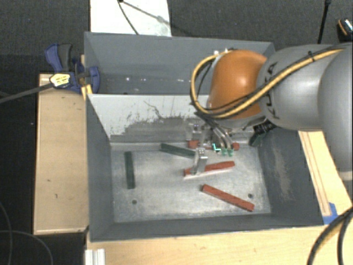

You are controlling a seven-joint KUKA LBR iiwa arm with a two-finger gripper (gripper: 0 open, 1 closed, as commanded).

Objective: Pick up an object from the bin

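Observation:
My gripper [202, 163] hangs low over the middle of the bin, under the orange cover. Its tip is at the left end of a red and white flat stick [215, 168] that lies slanted on the bin floor. Whether it touches the stick I cannot tell. Just left of the gripper lies a dark green stick [176, 150], pointing toward it. A red-brown stick [227, 197] lies apart, nearer the front right.
A green stick [129, 170] lies upright along the left side of the floor. Small red [236, 146] and green [228, 153] bits sit by the back right, close under the arm. The bin's sloped walls rise on all sides.

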